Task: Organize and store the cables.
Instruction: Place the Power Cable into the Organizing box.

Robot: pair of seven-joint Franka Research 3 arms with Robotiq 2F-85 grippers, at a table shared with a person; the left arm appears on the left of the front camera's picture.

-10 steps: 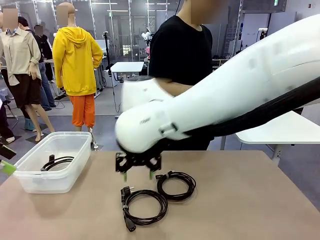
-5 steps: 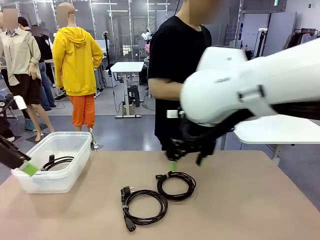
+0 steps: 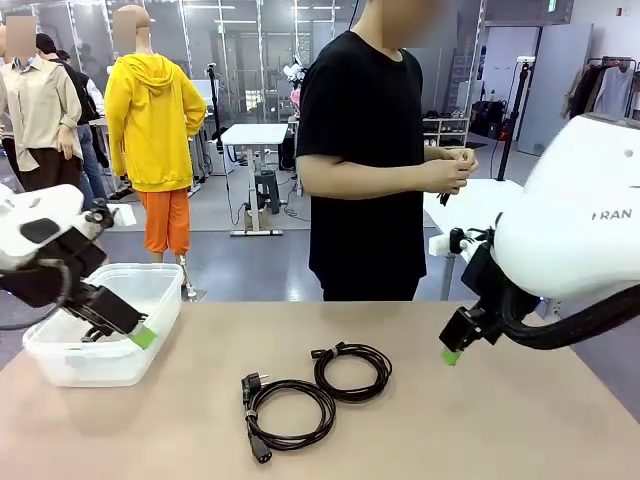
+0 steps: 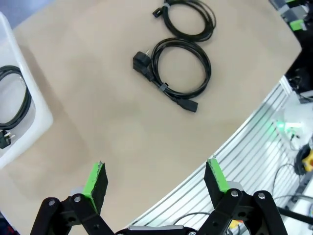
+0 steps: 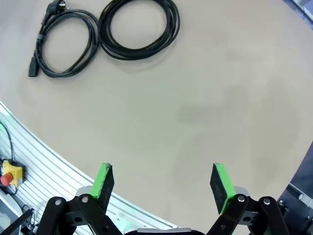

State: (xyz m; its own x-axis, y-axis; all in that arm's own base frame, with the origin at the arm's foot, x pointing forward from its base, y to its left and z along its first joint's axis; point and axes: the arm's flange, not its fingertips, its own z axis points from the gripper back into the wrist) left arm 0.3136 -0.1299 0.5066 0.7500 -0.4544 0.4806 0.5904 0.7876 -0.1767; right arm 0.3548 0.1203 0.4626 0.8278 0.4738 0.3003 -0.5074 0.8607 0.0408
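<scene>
Jaws stand wide and empty on the left gripper [image 4: 155, 180] and right gripper [image 5: 164, 183]; one cable [image 4: 25, 103] lies in the bin [image 3: 90, 365] (evidently the storage), while the plug cable [image 3: 288, 412] and the far cable [image 3: 352, 371] lie mid-table, reachable by either arm

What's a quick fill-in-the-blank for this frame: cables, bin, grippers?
1. On the tan table lie ____ black coiled cables: the chunky-plug cable and the thinner cable.
2. The clear plastic bin holds ____ black coiled cable.
3. The bin stands on the robot's ____ side.
4. The left gripper and right gripper both have their fingers ____, holding nothing.
Missing: two; one; left; open.
</scene>
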